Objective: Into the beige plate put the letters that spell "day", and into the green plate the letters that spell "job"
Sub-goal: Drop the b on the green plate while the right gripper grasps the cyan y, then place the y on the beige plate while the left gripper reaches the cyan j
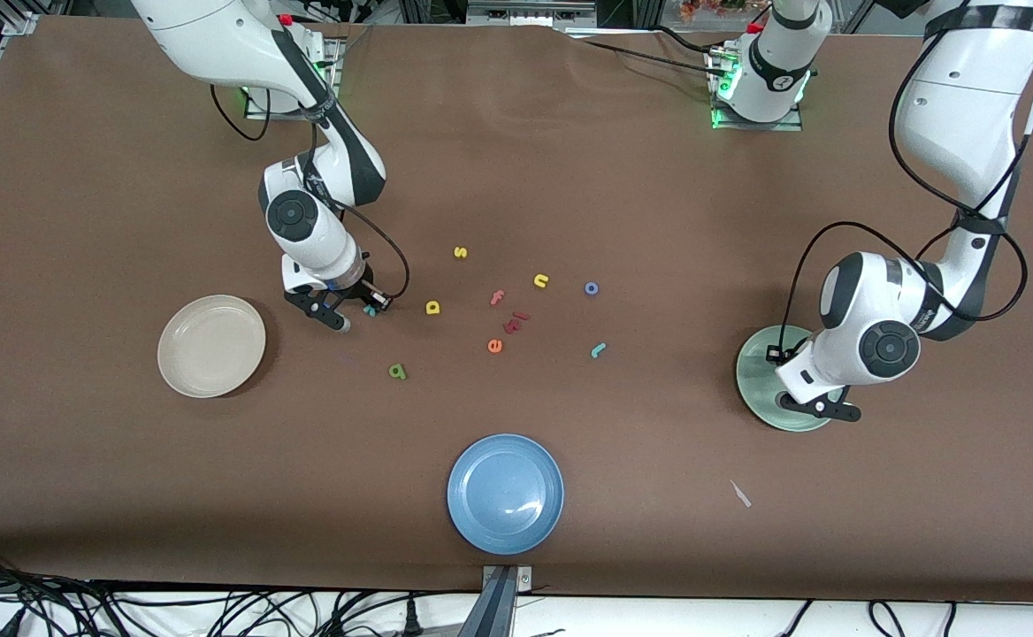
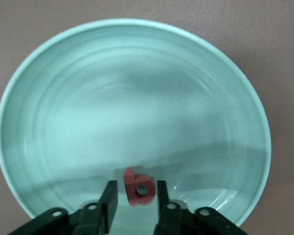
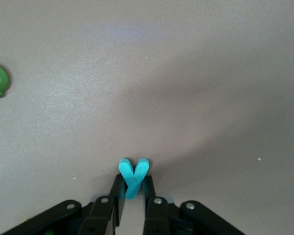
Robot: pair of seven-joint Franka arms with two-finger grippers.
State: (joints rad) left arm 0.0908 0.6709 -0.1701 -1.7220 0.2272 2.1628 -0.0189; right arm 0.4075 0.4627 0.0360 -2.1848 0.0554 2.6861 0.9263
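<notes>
Right gripper (image 3: 132, 196) is closing on the light, soft teal foam y (image 3: 133, 176) by its stem; left gripper (image 2: 136, 196), jaws parted, over the pale green plate (image 2: 49, 78) beside the salmon-red foam b (image 2: 137, 187).

right arm's bent down low, right gripper (image 3: 132, 193) at 9 o'clock of the table, fingers still closing. left arm curls in around 3 o'clock, left gripper (image 2: 136, 198) fingers slightly apart.

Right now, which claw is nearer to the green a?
The right. The right claw is closing on the teal y, close beside the green a. The left claw is over the green plate, toward the left arm's end of the table.
</notes>
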